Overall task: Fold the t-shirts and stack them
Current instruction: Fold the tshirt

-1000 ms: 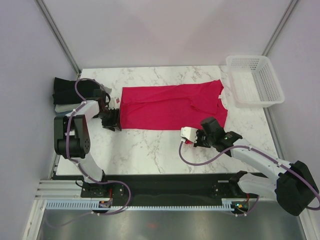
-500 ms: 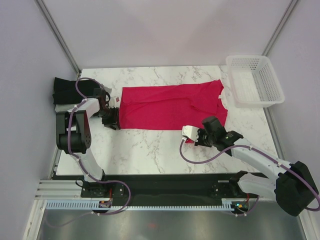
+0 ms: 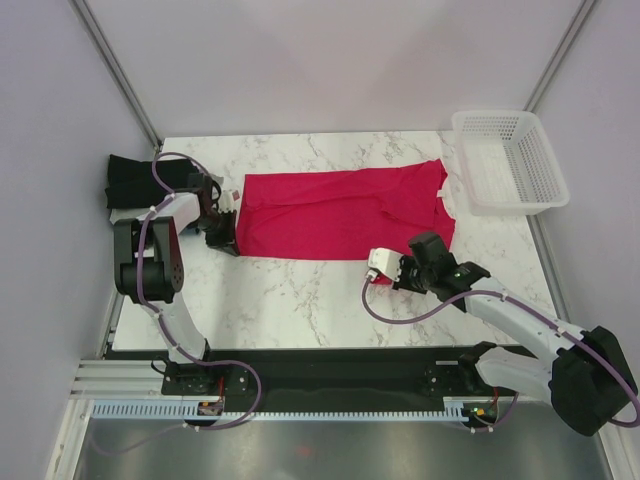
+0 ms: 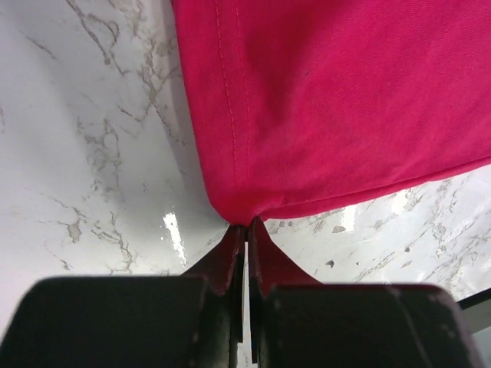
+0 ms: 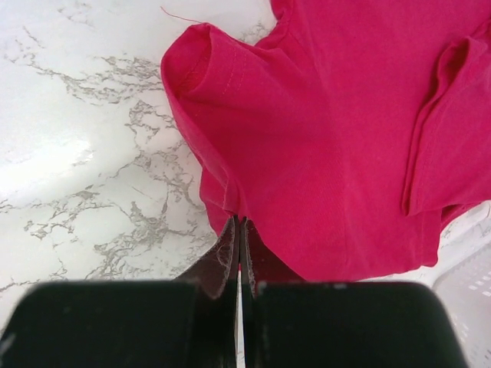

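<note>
The crimson-red t-shirt (image 3: pixel 340 210) lies flat across the middle of the table, folded lengthwise. My left gripper (image 3: pixel 233 241) is shut on its near left corner, the cloth (image 4: pixel 322 107) pinched at the gripper (image 4: pixel 246 225). My right gripper (image 3: pixel 426 246) is shut on the shirt's near edge by the sleeve, the cloth (image 5: pixel 330 130) pinched at the gripper (image 5: pixel 239 220). A stack of folded shirts lies at the far left, black (image 3: pixel 130 178) over pale grey-white (image 3: pixel 124 214). The blue one is not visible.
A white mesh basket (image 3: pixel 510 160) stands at the back right, its corner near the shirt's collar end, and shows in the right wrist view (image 5: pixel 468 284). Grey walls close in the marble table (image 3: pixel 300 290) on three sides.
The left gripper has shifted slightly toward the far side of the table and closed on the shirt's near edge. The right gripper also moved a little to the right.
</note>
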`<state>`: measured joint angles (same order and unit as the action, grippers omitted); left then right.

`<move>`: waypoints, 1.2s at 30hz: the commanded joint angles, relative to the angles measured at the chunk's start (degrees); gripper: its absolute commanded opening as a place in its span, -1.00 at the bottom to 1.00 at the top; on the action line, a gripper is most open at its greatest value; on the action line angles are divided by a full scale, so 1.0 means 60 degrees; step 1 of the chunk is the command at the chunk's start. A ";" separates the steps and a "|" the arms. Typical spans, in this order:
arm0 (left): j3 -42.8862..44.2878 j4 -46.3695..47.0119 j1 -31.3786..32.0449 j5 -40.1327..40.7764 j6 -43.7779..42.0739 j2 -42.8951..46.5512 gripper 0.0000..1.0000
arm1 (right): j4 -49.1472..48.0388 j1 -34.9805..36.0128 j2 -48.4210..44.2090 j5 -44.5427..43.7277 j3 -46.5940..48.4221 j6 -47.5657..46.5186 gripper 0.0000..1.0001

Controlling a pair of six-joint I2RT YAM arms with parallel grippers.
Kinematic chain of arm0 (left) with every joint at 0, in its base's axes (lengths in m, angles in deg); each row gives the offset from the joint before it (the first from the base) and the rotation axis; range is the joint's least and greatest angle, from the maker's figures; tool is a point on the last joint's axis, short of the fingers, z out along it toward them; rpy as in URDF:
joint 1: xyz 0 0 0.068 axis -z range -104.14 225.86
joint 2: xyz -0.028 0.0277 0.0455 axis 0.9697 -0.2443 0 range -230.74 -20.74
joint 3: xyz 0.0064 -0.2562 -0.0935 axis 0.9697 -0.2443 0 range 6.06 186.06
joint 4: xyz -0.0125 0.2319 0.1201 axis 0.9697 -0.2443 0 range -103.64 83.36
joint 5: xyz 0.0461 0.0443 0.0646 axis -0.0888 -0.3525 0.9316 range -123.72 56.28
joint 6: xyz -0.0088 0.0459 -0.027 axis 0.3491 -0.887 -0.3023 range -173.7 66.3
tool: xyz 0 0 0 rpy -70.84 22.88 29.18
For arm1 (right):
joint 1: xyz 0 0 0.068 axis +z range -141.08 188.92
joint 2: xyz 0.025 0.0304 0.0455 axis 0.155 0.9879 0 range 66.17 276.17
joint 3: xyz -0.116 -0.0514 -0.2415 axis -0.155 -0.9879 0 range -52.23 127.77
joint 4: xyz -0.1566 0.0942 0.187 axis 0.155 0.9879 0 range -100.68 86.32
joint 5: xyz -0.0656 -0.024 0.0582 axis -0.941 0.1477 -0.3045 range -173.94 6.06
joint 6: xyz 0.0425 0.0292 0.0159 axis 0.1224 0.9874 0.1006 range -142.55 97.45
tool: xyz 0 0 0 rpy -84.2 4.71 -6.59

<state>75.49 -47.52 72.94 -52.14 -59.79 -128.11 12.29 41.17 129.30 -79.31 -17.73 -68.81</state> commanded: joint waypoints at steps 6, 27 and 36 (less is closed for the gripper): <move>0.0688 -0.0641 -0.0026 -0.0680 -0.0230 0.0815 -0.96 | -0.0076 -0.0905 -0.0356 -0.0330 0.0840 0.0430 -1.00; 0.3852 -0.1711 -0.0026 -0.1384 0.0047 0.0054 -0.96 | -0.1892 -0.2298 0.1898 -0.0712 0.4254 -0.0375 -1.00; 0.5712 -0.1887 -0.0026 -0.1457 0.0340 -0.1394 -0.96 | -0.2698 -0.2971 0.4183 -0.0712 0.6346 -0.0683 -1.00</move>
<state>104.43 -57.93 72.94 -59.44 -59.64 -133.42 0.33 24.78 151.40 -82.94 15.05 -71.92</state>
